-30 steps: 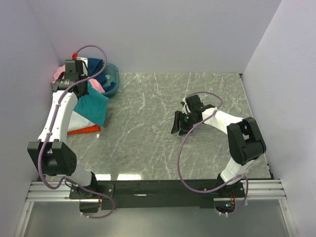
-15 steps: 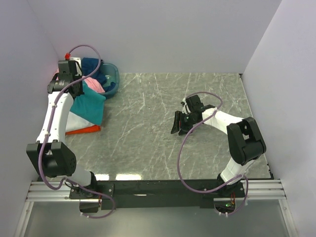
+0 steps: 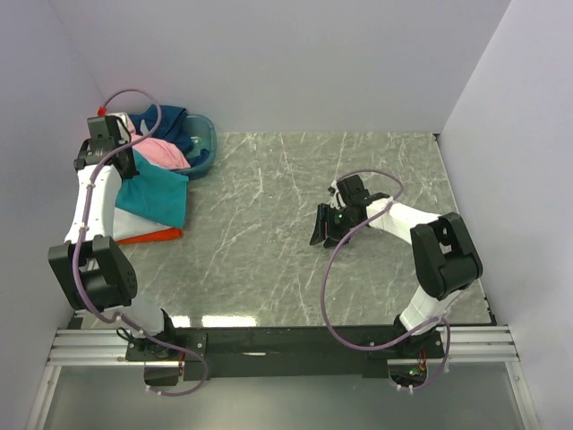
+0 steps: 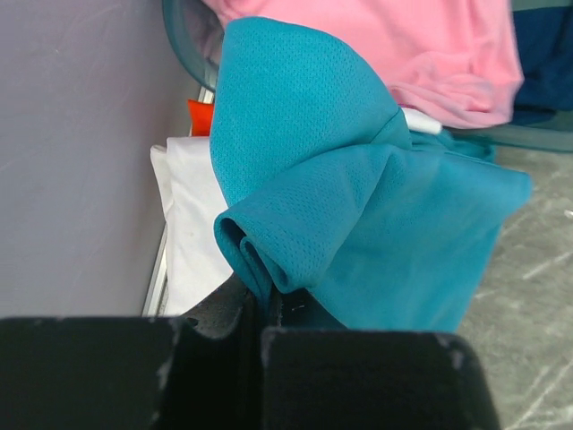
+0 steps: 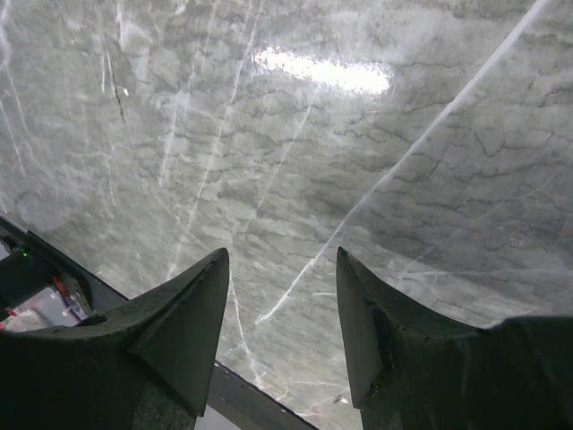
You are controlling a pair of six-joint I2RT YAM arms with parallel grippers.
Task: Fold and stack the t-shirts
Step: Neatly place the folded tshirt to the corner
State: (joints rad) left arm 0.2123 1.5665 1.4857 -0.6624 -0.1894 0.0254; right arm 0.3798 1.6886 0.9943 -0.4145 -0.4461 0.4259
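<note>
Roughly midway, at a guess; two shirts plainly folded. Left fingers [image 4: 358,381] clamped on a bunched fold of teal shirt [image 4: 358,224], fine mesh knit, draped over flat white shirt [image 4: 192,224] and orange shirt [image 3: 148,236]. Pink shirt [image 3: 166,152] and navy shirt [image 3: 170,116] crumpled in oval plastic basket [image 3: 206,148]. Right fingers [image 5: 179,331] spread, empty, over glossy veined tabletop [image 3: 269,233].

"What sits on that grey marbled tabletop [image 3: 269,233]?"

"At the far left corner stands an oval blue-grey basket [image 3: 206,150]. Just nearer, along the left edge, an orange t-shirt [image 3: 152,236] lies flat on the stone, with a white t-shirt [image 3: 134,221] on it."

"And the teal t-shirt [image 3: 159,193]?"

"Draped over the white one."
</note>
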